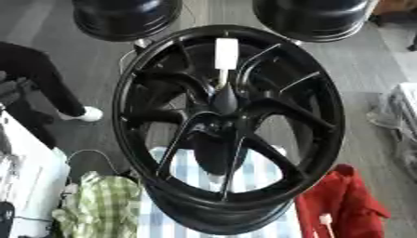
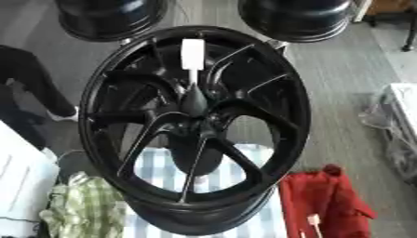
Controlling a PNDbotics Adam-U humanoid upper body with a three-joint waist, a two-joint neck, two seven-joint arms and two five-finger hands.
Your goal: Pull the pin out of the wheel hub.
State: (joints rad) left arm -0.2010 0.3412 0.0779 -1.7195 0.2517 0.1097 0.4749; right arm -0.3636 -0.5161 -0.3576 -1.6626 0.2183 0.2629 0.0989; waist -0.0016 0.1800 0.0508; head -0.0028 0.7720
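Observation:
A large black wheel hub (image 1: 326, 116) with several spokes fills the middle of both views, its face turned toward me. A pin stands in its centre: a white block-shaped handle (image 1: 225, 53) on a thin pale shaft that runs down into a black cone (image 1: 224, 100) seated at the hub's middle. Neither of my hands shows in either view, and nothing touches the pin.
Two more black rims (image 1: 126, 16) (image 1: 313, 16) stand behind the wheel. Under it lies a blue-and-white checked cloth (image 1: 183, 172). A green checked cloth (image 1: 102, 204) is at lower left and a red cloth (image 1: 346, 204) at lower right. A person's dark legs (image 1: 36, 79) stand at left.

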